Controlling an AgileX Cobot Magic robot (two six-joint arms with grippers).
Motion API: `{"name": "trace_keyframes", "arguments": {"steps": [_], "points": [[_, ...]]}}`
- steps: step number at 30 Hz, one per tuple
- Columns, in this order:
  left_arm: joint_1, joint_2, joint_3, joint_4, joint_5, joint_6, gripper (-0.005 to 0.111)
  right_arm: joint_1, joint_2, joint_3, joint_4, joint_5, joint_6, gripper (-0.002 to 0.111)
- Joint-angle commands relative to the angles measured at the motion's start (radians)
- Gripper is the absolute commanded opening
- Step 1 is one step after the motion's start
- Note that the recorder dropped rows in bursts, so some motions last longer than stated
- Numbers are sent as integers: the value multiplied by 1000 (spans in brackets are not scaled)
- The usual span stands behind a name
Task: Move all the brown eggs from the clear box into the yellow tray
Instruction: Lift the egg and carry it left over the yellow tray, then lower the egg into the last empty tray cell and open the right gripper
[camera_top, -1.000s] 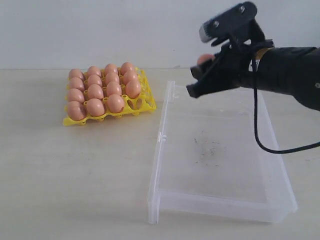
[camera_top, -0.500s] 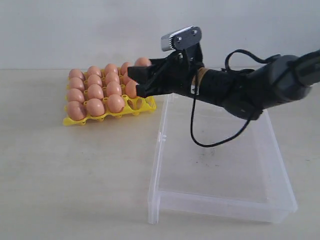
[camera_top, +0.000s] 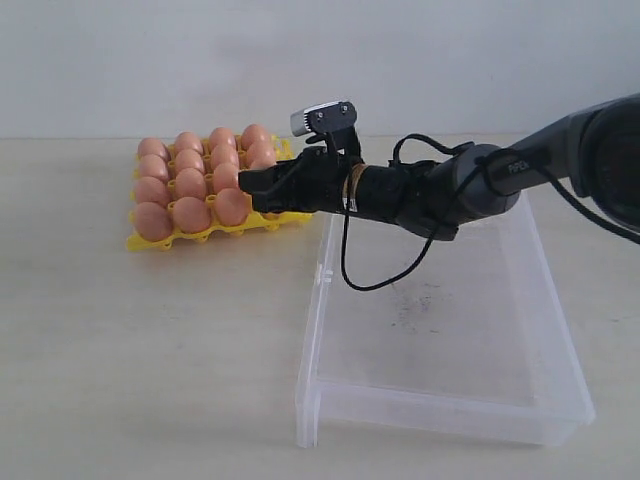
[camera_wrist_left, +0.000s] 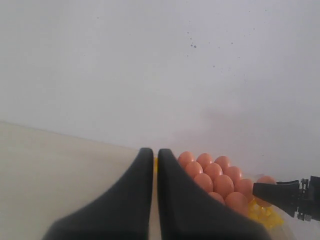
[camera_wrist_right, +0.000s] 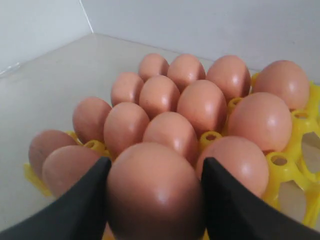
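Nearest you, the clear box (camera_top: 450, 425) lies with its long sides running away from you, dark scuffs (camera_top: 410, 300) on its floor. Past its far left corner, your right gripper (camera_top: 252, 188) reaches over the near right corner of the yellow tray (camera_top: 145, 242), jaws clamped on one brown egg (camera_wrist_right: 152, 192). That egg's long axis runs upright. Beyond it, the other eggs (camera_top: 190, 213) stand on end in their cups, long axes upright. Your left gripper (camera_wrist_left: 155, 165) is closed on nothing, fingers nearly touching.
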Motion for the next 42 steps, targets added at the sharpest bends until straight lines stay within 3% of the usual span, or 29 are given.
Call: {"name": "trace_keyframes", "arguments": {"steps": [1, 27, 34, 38, 40, 42], "points": [[-4, -3, -3, -3, 0, 9, 4, 0, 3, -28, 2, 61, 11, 0], [-4, -3, -3, -3, 0, 9, 4, 8, 3, -34, -47, 149, 46, 0], [-4, -3, -3, -3, 0, 9, 4, 40, 3, -98, -88, 301, 96, 0], [-4, -3, -3, -3, 0, 9, 4, 40, 3, -98, -100, 230, 128, 0], [-4, -3, -3, -3, 0, 9, 4, 41, 3, -98, -111, 198, 136, 8], [-4, -3, -3, -3, 0, 9, 4, 41, 3, -98, -114, 212, 157, 25]]}}
